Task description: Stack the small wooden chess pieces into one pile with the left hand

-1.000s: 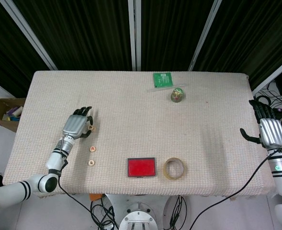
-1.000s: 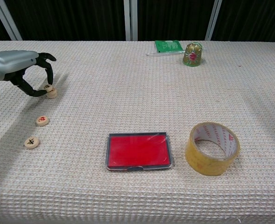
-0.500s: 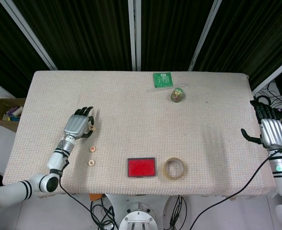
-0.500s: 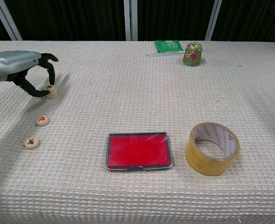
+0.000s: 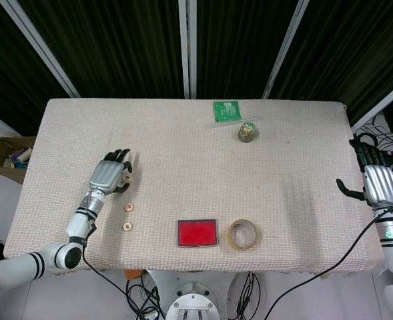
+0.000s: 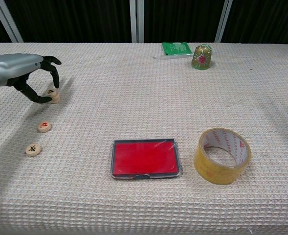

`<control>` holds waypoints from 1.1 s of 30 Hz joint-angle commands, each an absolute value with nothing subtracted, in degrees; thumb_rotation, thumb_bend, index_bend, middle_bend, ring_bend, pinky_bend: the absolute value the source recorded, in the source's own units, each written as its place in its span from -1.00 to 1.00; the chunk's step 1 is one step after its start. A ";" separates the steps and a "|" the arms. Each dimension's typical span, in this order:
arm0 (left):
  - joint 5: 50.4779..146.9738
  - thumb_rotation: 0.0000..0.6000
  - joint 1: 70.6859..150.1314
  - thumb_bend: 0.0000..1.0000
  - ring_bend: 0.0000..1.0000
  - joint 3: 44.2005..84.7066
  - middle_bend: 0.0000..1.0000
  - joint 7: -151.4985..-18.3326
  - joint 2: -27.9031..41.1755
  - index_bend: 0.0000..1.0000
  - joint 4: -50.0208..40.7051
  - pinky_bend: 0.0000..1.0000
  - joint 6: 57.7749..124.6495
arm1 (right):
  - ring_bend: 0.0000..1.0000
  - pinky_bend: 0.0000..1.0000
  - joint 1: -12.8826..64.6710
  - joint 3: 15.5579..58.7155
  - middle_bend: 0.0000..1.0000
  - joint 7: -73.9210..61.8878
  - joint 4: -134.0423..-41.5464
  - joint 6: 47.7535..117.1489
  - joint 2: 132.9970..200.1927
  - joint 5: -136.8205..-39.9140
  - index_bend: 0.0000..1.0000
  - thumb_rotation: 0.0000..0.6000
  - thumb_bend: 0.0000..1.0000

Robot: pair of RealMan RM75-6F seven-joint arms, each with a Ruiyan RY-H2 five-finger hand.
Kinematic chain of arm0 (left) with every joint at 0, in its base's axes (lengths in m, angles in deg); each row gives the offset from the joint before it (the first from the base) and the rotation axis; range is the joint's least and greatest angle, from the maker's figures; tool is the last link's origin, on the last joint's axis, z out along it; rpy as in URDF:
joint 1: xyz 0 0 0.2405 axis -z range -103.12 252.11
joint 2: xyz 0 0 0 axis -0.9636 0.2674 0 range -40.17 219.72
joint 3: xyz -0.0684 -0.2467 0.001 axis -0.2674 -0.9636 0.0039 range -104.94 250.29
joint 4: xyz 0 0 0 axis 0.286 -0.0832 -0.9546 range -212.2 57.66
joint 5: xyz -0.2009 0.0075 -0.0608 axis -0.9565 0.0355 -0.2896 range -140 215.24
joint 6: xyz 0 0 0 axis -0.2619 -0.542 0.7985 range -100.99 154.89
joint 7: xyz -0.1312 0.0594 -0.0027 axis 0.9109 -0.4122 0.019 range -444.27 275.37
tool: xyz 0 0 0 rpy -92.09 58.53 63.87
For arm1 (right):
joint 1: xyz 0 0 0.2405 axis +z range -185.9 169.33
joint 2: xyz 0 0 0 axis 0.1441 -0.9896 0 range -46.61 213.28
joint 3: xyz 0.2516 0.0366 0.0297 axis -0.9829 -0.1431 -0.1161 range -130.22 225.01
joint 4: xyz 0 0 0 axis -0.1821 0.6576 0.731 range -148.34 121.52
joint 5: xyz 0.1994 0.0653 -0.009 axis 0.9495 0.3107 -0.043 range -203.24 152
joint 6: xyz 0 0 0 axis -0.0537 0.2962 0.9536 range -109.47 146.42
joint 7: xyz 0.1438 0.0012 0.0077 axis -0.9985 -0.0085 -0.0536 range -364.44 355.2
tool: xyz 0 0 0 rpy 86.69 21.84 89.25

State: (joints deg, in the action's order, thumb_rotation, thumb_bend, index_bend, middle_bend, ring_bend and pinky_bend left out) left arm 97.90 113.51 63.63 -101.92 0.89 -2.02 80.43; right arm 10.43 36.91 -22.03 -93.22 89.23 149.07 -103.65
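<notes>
The bench [image 6: 134, 88] has a rough waffle-weave cloth cover, matt beige. Chess pieces [image 6: 44, 127] look like plain pale wood. The tape roll [image 6: 222, 155] is glossy yellowish plastic, and the red case [image 6: 144, 159] is shiny too.

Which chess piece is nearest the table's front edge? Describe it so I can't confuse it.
Start at the red tray and look left, toward the table's left edge. The front chess piece is the lowest of them all, marked black; the next piece is marked red.
</notes>
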 commanded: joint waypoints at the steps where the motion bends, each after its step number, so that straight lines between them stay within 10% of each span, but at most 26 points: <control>1: 99.16 1.00 112.84 -0.46 -0.95 63.63 -0.91 -101.20 2.04 -0.25 -0.39 -0.75 81.93 | -1.00 -1.00 10.39 36.81 -0.84 -22.06 -93.28 89.34 149.00 -103.60 -1.00 1.00 -0.48; 13: 110.09 1.00 104.24 -0.46 -0.95 69.80 -0.89 -98.03 11.79 -0.12 12.31 -0.75 93.14 | -1.00 -1.00 10.34 36.95 -0.84 -22.24 -93.19 89.49 148.90 -104.08 -1.00 1.00 -0.48; 33: 114.11 1.00 103.05 -0.38 -0.95 72.44 -0.93 -102.10 5.00 -0.14 8.66 -0.75 91.39 | -1.00 -1.00 9.46 36.84 -0.84 -21.35 -94.97 91.00 147.69 -104.16 -1.00 1.00 -0.48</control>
State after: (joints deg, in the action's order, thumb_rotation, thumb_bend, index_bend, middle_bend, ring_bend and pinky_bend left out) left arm 114.22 103.08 72.40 -101.98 5.05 8.56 91.54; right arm 9.45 36.84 -21.36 -94.95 91.00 147.70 -104.16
